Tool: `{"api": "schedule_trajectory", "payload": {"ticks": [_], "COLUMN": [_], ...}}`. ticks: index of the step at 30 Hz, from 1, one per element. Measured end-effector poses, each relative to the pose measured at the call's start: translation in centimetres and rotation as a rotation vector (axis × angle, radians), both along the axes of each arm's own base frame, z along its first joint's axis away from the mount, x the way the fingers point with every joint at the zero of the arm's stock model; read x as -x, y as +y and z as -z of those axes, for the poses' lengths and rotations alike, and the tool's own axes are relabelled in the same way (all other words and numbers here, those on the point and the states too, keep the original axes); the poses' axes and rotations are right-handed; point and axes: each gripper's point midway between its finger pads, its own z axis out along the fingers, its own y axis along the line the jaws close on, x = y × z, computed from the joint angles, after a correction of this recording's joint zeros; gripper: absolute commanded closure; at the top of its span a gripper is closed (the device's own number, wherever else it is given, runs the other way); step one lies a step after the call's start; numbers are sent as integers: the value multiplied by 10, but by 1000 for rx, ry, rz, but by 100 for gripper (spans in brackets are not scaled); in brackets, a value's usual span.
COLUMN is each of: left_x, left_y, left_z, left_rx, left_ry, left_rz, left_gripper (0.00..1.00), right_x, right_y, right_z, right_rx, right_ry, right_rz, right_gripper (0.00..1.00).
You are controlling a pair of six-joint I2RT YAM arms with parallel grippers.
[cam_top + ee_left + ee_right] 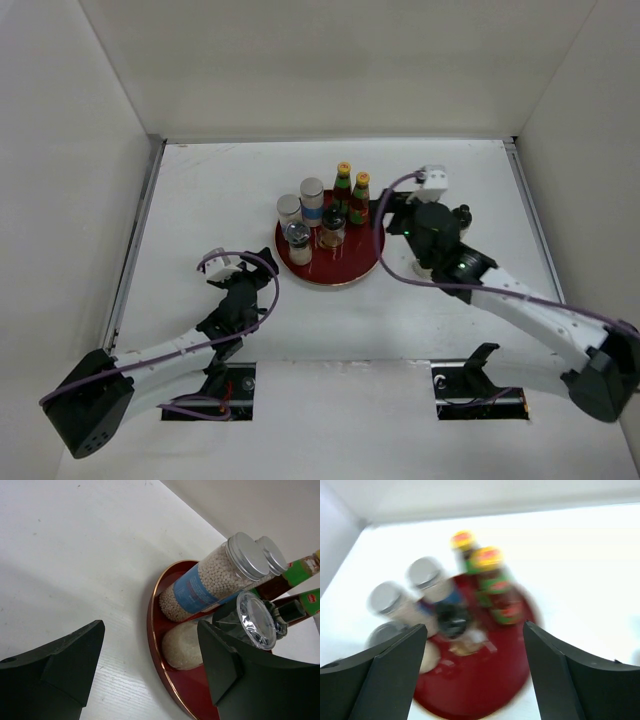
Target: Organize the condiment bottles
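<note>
Most visible condiment bottles (pixel 312 200) were found gathered on the red tray (pixel 345 268), some being judged left, with left gripper (pixel 150 650) and right gripper (pixel 475 650) held open and empty.

Two yellow-capped sauce bottles (pixel 343 190), two grey-lidded jars (pixel 312 200), one clear-lidded shaker (pixel 298 242), one black-capped shaker (pixel 332 228) and one red tray (pixel 345 274).
</note>
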Motion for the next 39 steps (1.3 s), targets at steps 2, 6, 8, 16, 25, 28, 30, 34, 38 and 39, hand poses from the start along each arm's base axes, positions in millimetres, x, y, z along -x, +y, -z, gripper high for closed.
{"api": "schedule_trajectory", "payload": {"ticks": [2, 6, 8, 16, 25, 28, 30, 34, 38, 39], "left_x": [0, 1, 1, 1, 1, 1, 1, 1, 1, 1], "left_y": [0, -2, -2, -3, -6, -6, -6, -7, -7, -8], "left_z": [-1, -1, -1, 1, 4, 4, 4, 4, 6, 6], "left_rx": [2, -3, -6, -11, -19, -19, -19, -19, -23, -23], "left_ry": [-4, -3, -2, 4, 13, 13, 13, 13, 19, 20], "left_rz": [3, 9, 12, 15, 30, 31, 31, 33, 37, 39], "left_gripper": [26, 26, 26, 26, 25, 25, 25, 25, 25, 25], "right_x": [8, 24, 34, 51, 29, 25, 24, 27, 35, 35], "right_y": [-48, -128, -143, -149, -154, -151, -149, -140, -104, -91], "right_z": [-7, 19, 41, 118, 144, 150, 151, 145, 121, 115], "right_rx": [-10, 52, 95, 239, 203, 200, 194, 198, 176, 174], "right_ry": [-20, 51, 116, 340, 398, 408, 406, 391, 325, 311], "right_rz": [123, 376, 424, 421, 440, 426, 416, 382, 269, 235], "right_gripper": [11, 6, 4, 3, 15, 30, 34, 36, 36, 36]}}
